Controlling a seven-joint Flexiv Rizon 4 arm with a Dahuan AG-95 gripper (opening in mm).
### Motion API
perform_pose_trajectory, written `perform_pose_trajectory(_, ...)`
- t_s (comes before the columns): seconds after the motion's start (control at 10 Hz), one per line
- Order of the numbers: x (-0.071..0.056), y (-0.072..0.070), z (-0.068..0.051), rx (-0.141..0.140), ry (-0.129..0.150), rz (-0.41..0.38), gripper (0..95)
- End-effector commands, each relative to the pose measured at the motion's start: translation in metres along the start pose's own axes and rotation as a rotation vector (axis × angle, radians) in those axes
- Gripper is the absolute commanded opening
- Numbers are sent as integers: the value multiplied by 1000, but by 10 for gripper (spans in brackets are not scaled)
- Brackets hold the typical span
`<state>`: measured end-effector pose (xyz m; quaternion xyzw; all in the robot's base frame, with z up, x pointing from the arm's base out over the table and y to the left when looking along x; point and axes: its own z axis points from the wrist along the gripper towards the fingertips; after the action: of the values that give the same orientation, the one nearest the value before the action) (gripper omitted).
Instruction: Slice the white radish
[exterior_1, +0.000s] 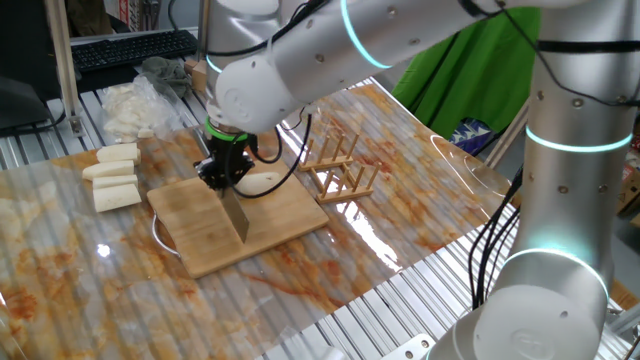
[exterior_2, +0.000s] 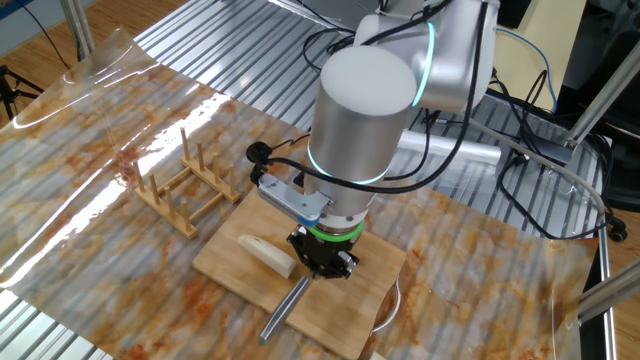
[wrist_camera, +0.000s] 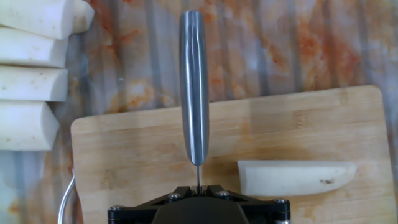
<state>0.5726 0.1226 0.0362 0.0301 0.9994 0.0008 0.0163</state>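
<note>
Holding a knife (wrist_camera: 194, 93) blade-down, the pincer (exterior_1: 222, 172) is pressed together on its spine end; the jaws look clamped on the thin blade edge at the bottom of the hand view. Handle juts away from the pincer, seen as a steel bar low centre in the other fixed view.

White radish (wrist_camera: 295, 177) lies flat on the bamboo cutting board (wrist_camera: 311, 124), lower right in the hand view, tapered end pointing right, cut face toward the blade. Blade sits just beside that cut face, apart from it, not over the radish yet. In one fixed view the radish shows just behind the pincer, right of it.

Four longer radish chunks (exterior_1: 112, 176) sit off the board at left of that view; not the target. Wooden rack (exterior_1: 338, 168) stands right of the board, almost touching its edge.

Judgement on the step: blade is lining up for a first cut.
- Shift the blade sideways over the radish, a thin slice in from the cut face, before pressing.
- Keep the blade square across the radish's long axis; it looks about perpendicular now.
- Press straight down; the radish is loose on the board and unpinned, so sideways drag would likely roll or push it.
- Board rests on a slick plastic sheet over the counter (exterior_1: 500, 290); heavy force may skid it.
</note>
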Motion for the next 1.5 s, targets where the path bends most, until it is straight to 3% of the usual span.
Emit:
perform_pose_trajectory(0.1,1,0,3,-5,3,5,0)
perform_pose_trajectory(1.0,1,1,6,-7,13,29,0)
perform_pose_trajectory(1.2,1,0,-1,-12,38,35,0)
perform_pose_trajectory(1.5,3,-3,-10,-22,49,55,0)
